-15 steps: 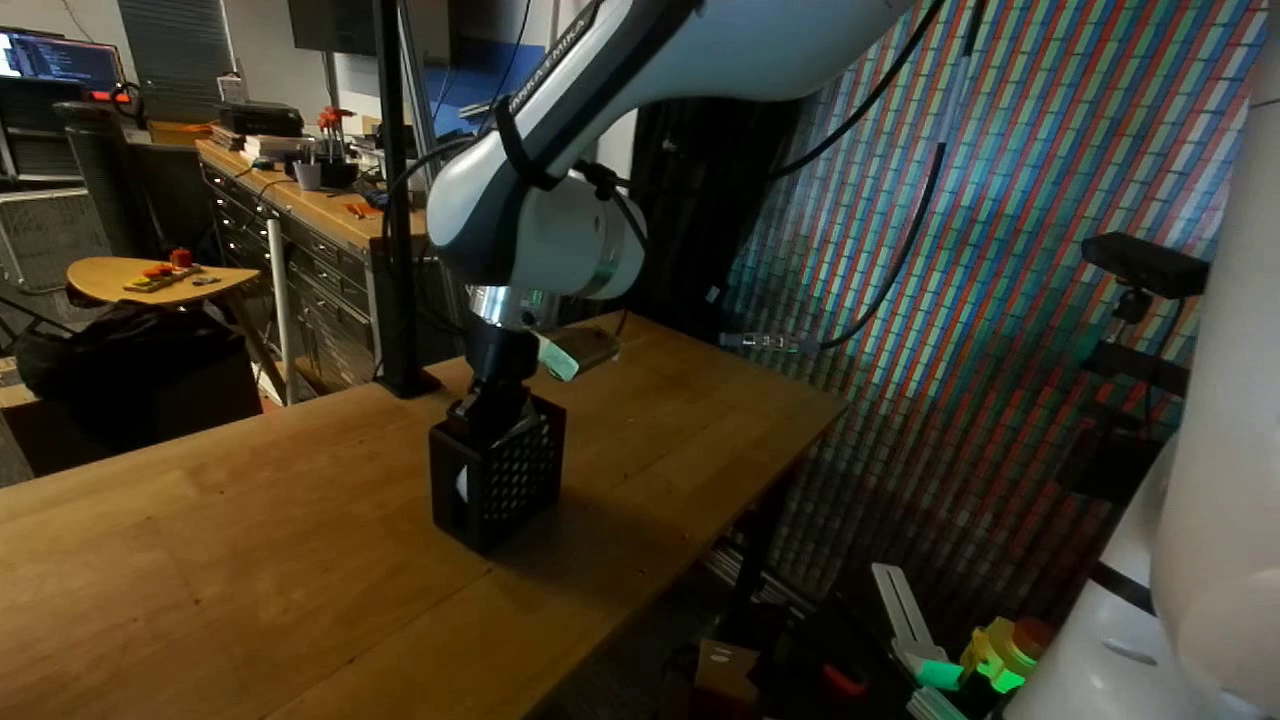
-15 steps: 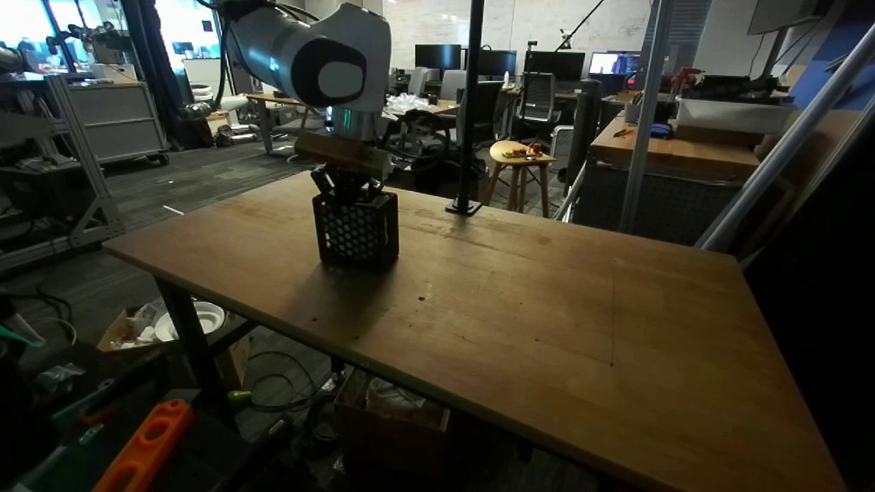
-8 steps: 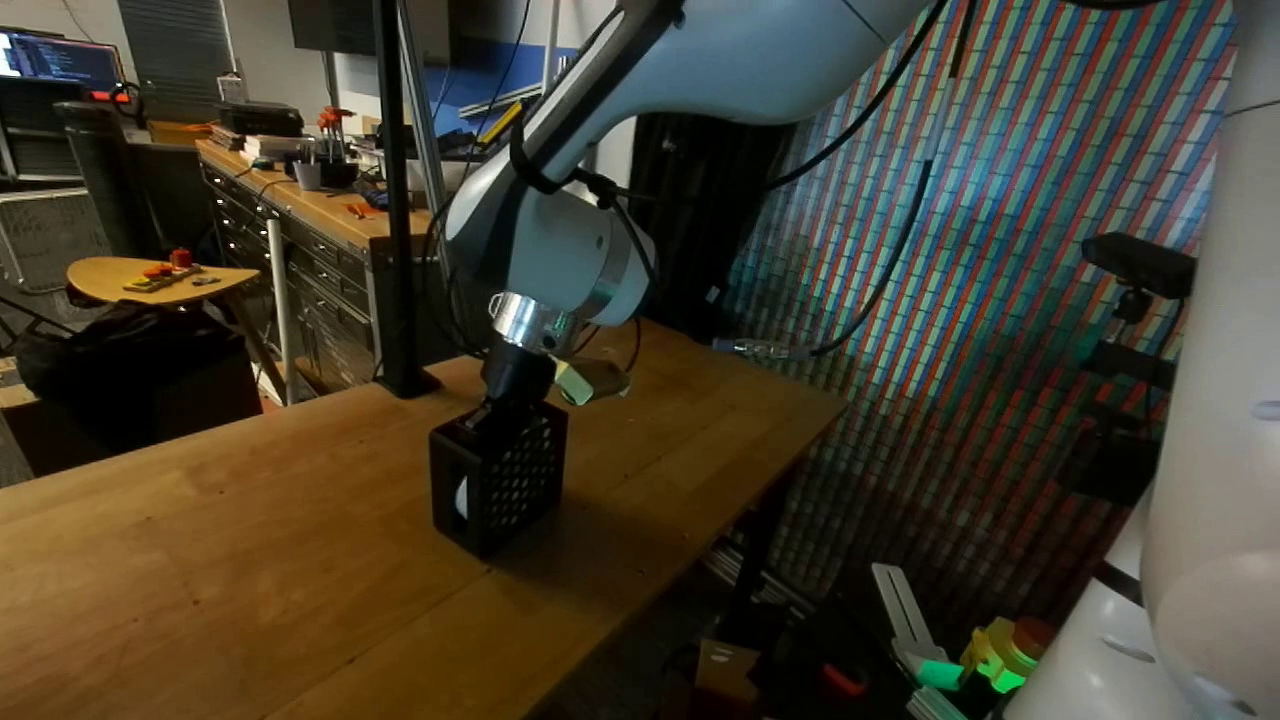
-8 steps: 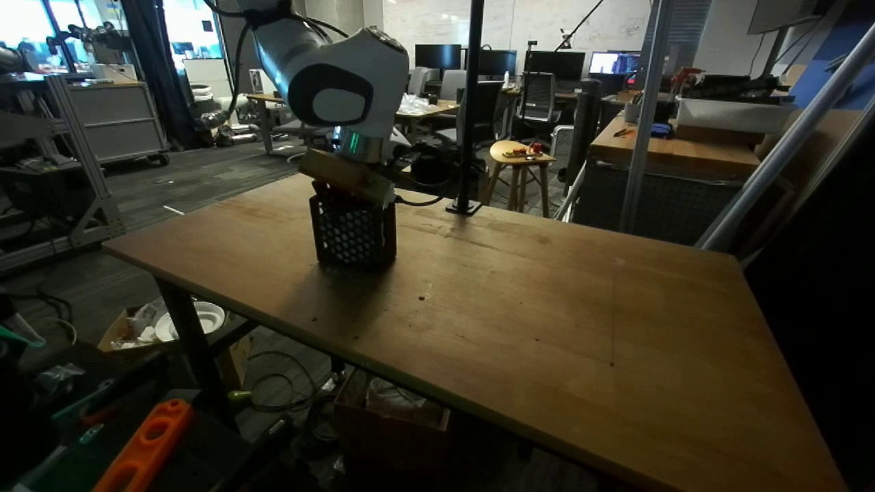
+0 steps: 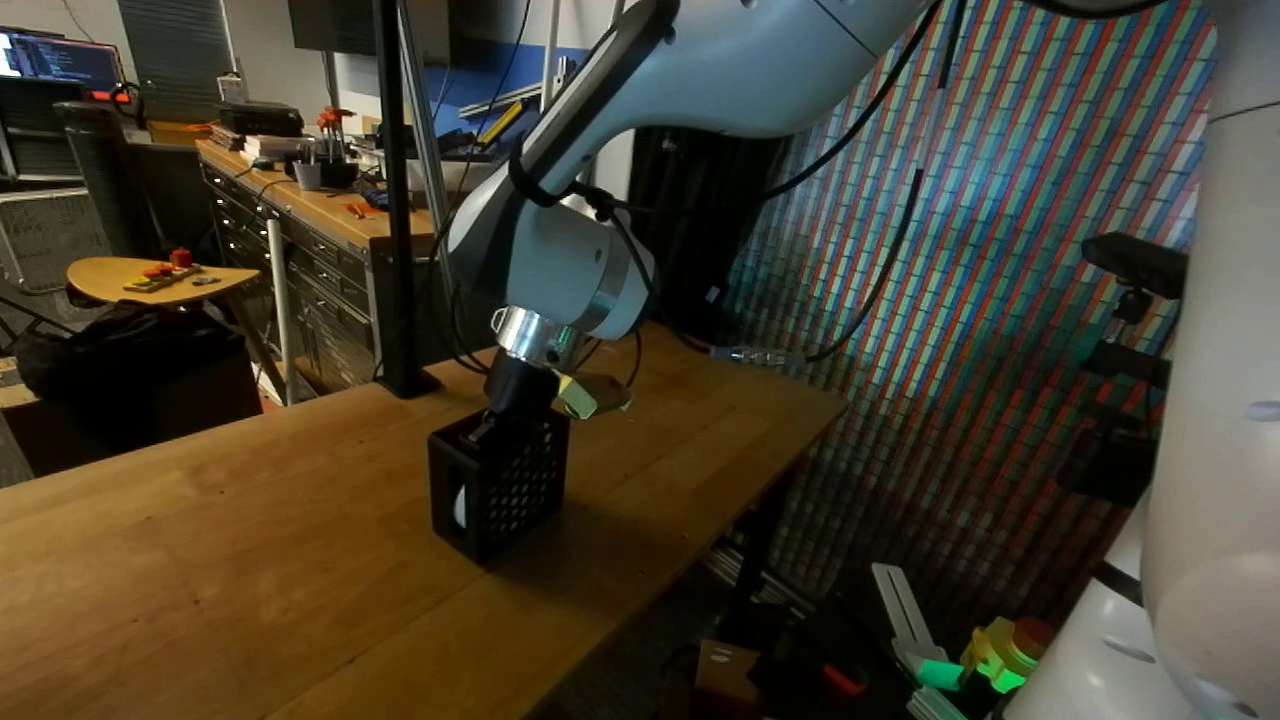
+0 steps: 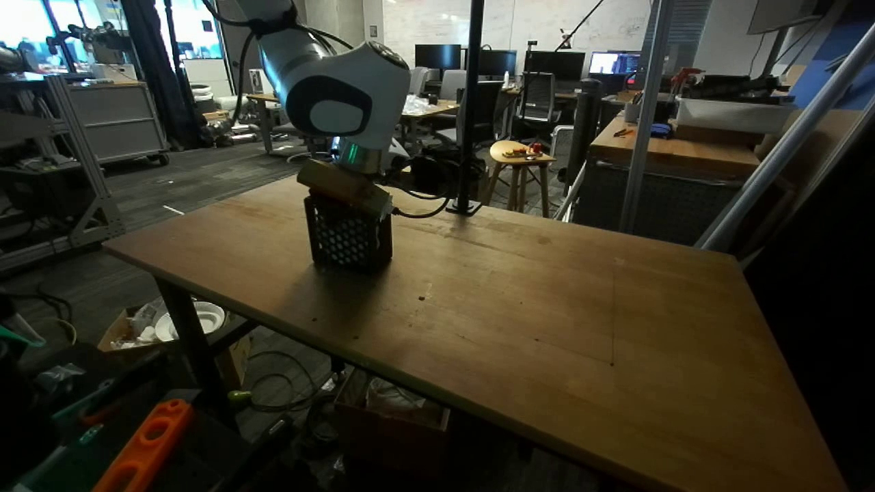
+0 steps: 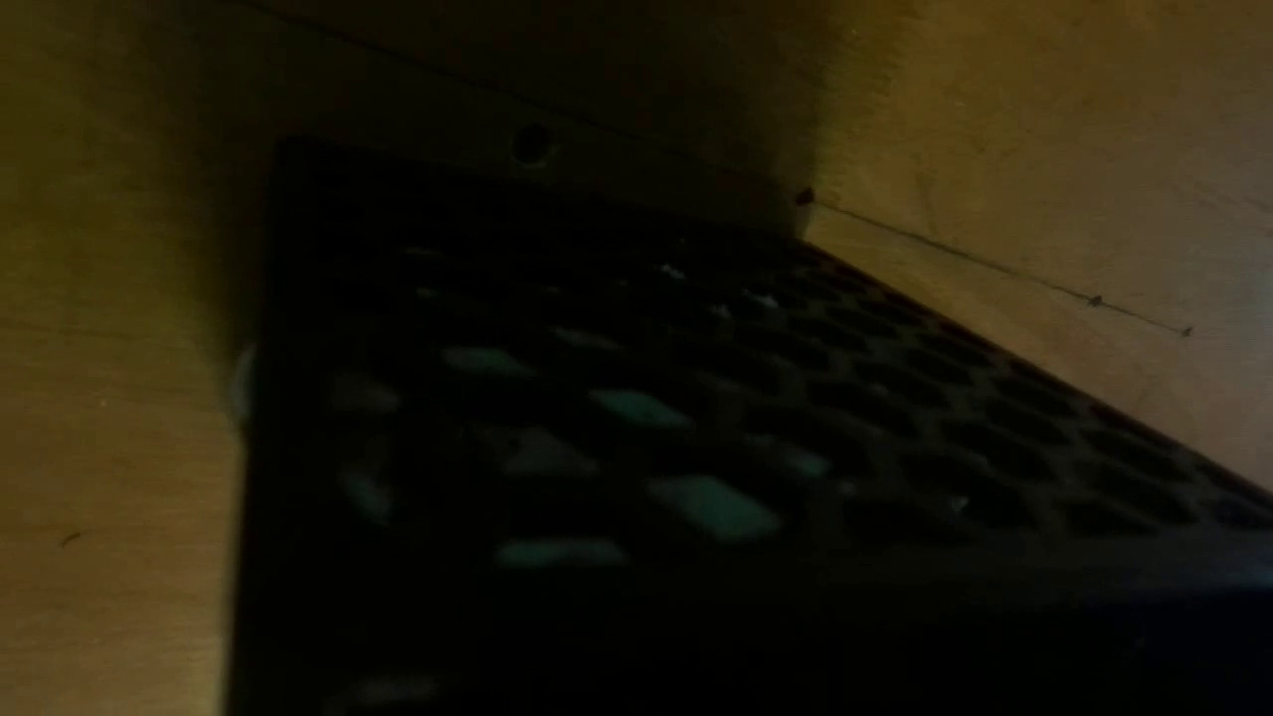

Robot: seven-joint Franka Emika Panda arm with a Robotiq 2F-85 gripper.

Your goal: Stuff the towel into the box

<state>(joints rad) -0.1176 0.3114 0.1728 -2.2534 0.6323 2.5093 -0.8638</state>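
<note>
The gripper (image 5: pixel 503 427), fingertips hidden so that opening and grip cannot be determined, reaches in at a tilt, presumably to pack down the towel (image 5: pixel 460 507), which shows pale through side openings of the enclosing black box (image 5: pixel 495 495), set mouth-up on the table (image 5: pixel 300 545) for support.

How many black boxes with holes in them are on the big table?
1. The black honeycomb-sided box is on the wooden table, under the robot arm. Another tucked inside it could be hidden.
</note>
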